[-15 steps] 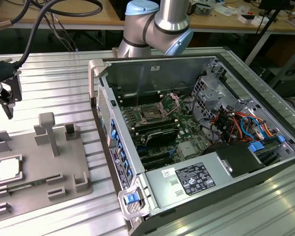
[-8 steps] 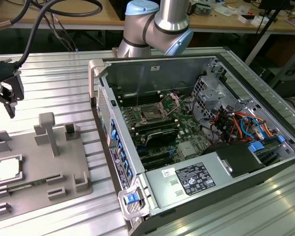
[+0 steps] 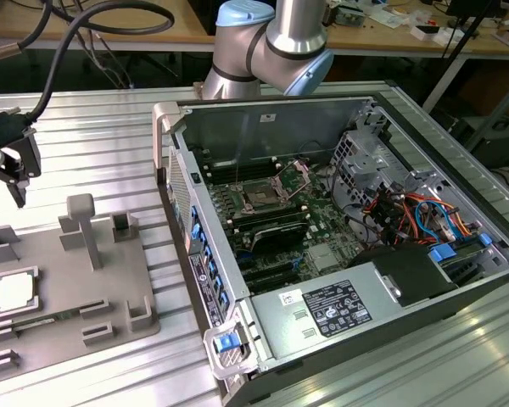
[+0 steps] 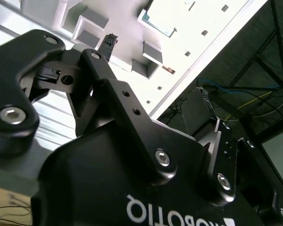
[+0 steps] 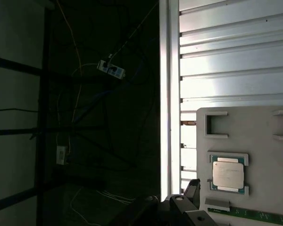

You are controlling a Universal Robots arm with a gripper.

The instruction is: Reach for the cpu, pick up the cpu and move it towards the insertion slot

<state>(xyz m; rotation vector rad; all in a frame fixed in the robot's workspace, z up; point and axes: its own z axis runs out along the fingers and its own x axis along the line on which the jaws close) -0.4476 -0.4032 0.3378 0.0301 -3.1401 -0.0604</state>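
"Silvery-topped cpu [image 3: 13, 292]: where is it?"
"In a square recess of the grey tray [image 3: 68, 284] on the bench [image 3: 93, 144], well apart from the insertion slot [image 3: 261, 197] inside the open computer case [image 3: 263, 127]."
"The gripper [image 3: 13, 191]?"
"Above the tray, jaws apart, holding nothing."

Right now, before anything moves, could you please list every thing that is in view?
table: one, ribbed silver.
computer case: one, grey, open, mid-table.
tray: one, grey, on the table beside the case.
cpu: one, silvery, green rim, in the tray's recess.
insertion slot: one, dark centre, shiny frame, on the green board in the case.
power supply box: one, grey, white label, case's near corner.
cables: several, orange and blue, inside the case.
arm: one, silver and light blue, behind the case.
gripper: one, black, open, empty, near the tray's far side.
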